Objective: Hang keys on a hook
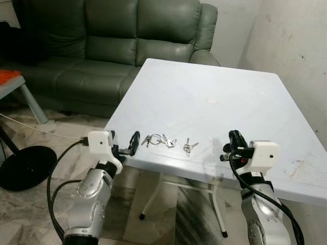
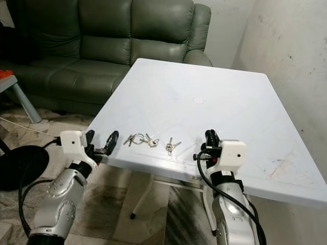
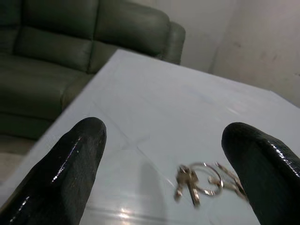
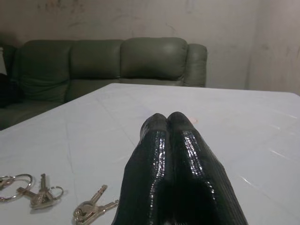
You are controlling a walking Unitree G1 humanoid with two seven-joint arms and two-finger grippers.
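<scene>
A green sofa (image 1: pixel 112 46) stands beyond the far-left corner of the white counter (image 1: pixel 219 76), out of my way. The counter carries all that matters. My left gripper (image 1: pixel 129 145) waits at the near-left corner with fingers (image 3: pixel 70 164) spread wide, aimed at the keys (image 1: pixel 158 140), probably ready to close on them. My right gripper (image 1: pixel 235 139) hovers over the near edge, fingers pressed together and empty. The keys lie flat by the near edge; a smaller bunch (image 1: pixel 189 146) lies just beside them, toward my right.
</scene>
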